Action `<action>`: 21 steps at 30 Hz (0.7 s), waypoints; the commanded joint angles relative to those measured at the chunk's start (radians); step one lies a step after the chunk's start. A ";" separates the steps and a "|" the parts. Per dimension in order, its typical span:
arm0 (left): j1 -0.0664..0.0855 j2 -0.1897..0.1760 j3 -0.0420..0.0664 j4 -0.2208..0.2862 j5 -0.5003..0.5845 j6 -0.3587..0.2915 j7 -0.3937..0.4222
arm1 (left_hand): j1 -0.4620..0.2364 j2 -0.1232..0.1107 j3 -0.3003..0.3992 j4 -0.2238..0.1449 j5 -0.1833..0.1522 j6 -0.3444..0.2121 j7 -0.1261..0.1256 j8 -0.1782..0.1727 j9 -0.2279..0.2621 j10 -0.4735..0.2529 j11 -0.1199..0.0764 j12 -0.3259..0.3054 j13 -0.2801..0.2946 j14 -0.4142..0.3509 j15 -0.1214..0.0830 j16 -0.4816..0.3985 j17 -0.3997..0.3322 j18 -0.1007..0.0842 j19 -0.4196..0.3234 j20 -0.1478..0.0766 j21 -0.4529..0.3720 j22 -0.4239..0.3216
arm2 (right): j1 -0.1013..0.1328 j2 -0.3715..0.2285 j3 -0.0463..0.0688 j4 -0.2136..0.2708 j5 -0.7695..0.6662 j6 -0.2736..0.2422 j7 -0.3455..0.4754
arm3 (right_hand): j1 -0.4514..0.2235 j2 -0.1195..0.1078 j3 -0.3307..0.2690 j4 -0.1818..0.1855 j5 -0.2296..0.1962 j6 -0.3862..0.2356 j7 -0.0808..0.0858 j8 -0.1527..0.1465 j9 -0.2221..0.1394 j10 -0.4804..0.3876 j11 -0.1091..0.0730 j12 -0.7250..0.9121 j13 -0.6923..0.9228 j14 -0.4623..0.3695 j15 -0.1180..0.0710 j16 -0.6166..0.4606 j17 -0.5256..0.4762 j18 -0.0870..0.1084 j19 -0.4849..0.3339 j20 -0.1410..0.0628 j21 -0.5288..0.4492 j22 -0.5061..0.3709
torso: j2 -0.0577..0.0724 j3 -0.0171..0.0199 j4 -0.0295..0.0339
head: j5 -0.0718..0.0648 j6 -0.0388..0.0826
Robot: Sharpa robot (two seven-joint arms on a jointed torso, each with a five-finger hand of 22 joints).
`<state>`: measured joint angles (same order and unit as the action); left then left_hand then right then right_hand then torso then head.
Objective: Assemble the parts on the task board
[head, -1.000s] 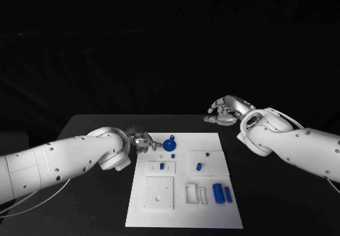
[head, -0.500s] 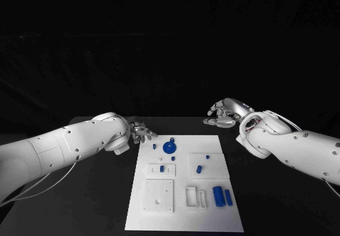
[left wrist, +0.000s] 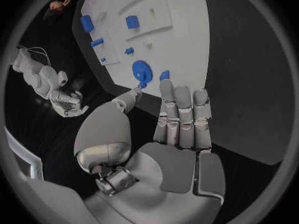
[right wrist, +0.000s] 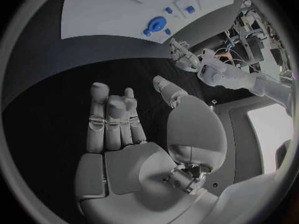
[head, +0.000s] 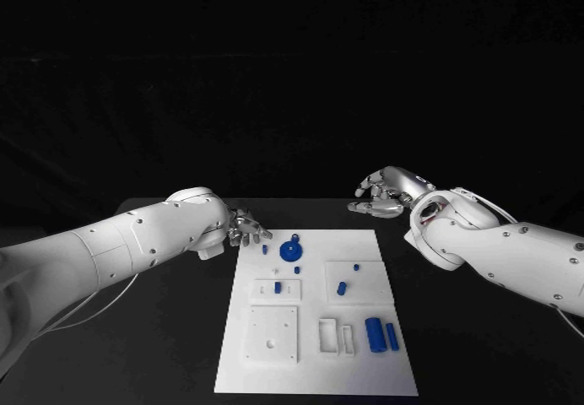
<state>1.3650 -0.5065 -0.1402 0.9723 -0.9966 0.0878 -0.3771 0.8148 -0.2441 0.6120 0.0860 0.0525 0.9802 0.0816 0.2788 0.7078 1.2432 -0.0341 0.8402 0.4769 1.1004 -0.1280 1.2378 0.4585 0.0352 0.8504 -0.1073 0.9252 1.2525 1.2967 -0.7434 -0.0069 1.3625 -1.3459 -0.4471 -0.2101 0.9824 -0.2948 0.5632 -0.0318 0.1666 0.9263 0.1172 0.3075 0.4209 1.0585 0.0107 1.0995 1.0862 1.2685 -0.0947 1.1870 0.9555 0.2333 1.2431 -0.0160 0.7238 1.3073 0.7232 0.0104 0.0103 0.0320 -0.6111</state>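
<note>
While left hand (head: pixel 247 229) hovers spread and empty off the task board's (head: pixel 365 245) far-left corner | blue disc (head: pixel 292 250) lies just right | right hand (head: pixel 387 192) idle, fingers apart, far right | approach from above, pinch rim squarely.

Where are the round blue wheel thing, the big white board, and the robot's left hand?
Round blue wheel (head: pixel 291 250), head view, on its flat face.
White board (head: pixel 365 371), head view, on a bare part near its front edge.
Left hand (head: pixel 247 229), head view, on the middle of the hand.
</note>
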 commanded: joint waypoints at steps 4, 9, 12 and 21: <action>-0.006 0.022 0.000 -0.038 -0.017 0.046 -0.001 | 0.004 0.017 -0.013 -0.002 -0.003 -0.002 0.001 -0.003 0.002 0.004 0.005 -0.008 0.000 -0.003 0.004 -0.006 -0.001 -0.012 -0.009 -0.107 -0.008 0.002 | -0.001 0.002 0.000 0.000 -0.002 0.002 0.010 | -0.002 -0.001 -0.002 0.005 0.006 0.000 0.006 -0.007 -0.001 -0.008 -0.001 0.006 -0.001 0.003 -0.005 -0.005 0.001 0.028 -0.003 -0.006 -0.006 0.013 | 0.000 0.0000 -0.0008 | 0.000 0.000; -0.017 0.033 0.000 -0.053 -0.018 0.054 0.006 | 0.009 0.028 -0.022 -0.005 -0.003 0.000 0.001 -0.003 0.003 0.005 0.005 -0.010 0.001 -0.004 0.004 -0.006 0.000 -0.013 -0.011 -0.107 -0.009 0.004 | -0.001 0.002 0.000 0.001 -0.002 0.001 0.010 | -0.002 0.000 -0.003 0.005 0.006 0.000 0.006 -0.007 -0.001 -0.008 -0.001 0.006 -0.002 0.003 -0.005 -0.005 0.001 0.028 -0.002 -0.007 -0.006 0.013 | 0.001 -0.0004 -0.0007 | -0.003 -0.001; -0.024 0.040 0.000 -0.063 -0.018 0.053 0.008 | 0.011 0.032 -0.025 -0.007 -0.003 0.000 0.000 -0.003 0.004 0.004 0.004 -0.010 0.001 -0.005 0.004 -0.005 0.000 -0.013 -0.012 -0.107 -0.010 0.005 | -0.001 0.002 0.001 0.002 -0.002 0.002 0.010 | -0.002 -0.001 -0.003 0.005 0.007 0.000 0.006 -0.007 -0.001 -0.008 -0.001 0.006 -0.002 0.004 -0.005 -0.005 0.001 0.028 -0.002 -0.007 -0.006 0.013 | 0.001 -0.0008 -0.0002 | -0.004 -0.003; -0.036 0.061 0.000 -0.112 -0.010 0.056 0.021 | 0.019 0.049 -0.039 -0.015 -0.003 -0.002 0.001 -0.005 0.004 0.003 0.005 -0.013 0.004 -0.008 0.005 -0.005 0.000 -0.013 -0.015 -0.107 -0.013 0.007 | -0.001 0.003 0.001 0.001 -0.002 0.002 0.010 | -0.001 0.000 -0.003 0.006 0.007 0.000 0.006 -0.007 -0.001 -0.008 -0.001 0.006 -0.002 0.004 -0.005 -0.005 0.001 0.028 -0.002 -0.007 -0.006 0.013 | 0.000 -0.0004 0.0006 | -0.006 -0.008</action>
<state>1.3301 -0.4505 -0.1408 0.8640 -1.0093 0.1267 -0.3739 0.8330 -0.2037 0.5778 0.0710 0.0531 0.9787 0.0794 0.2788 0.7111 1.2432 -0.0341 0.8321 0.4797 1.0972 -0.1246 1.2379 0.4586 0.0374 0.8425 -0.1066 0.9174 1.2590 1.2967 -0.7417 -0.0069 1.3637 -1.3450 -0.4471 -0.2090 0.9824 -0.2948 0.5632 -0.0318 0.1705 0.9254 0.1147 0.3040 0.4210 1.0584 0.0107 1.0995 1.0854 1.2683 -0.0945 1.1870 0.9553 0.2333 1.2431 -0.0160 0.7238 1.3073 0.7242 0.0098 0.0100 0.0267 -0.6175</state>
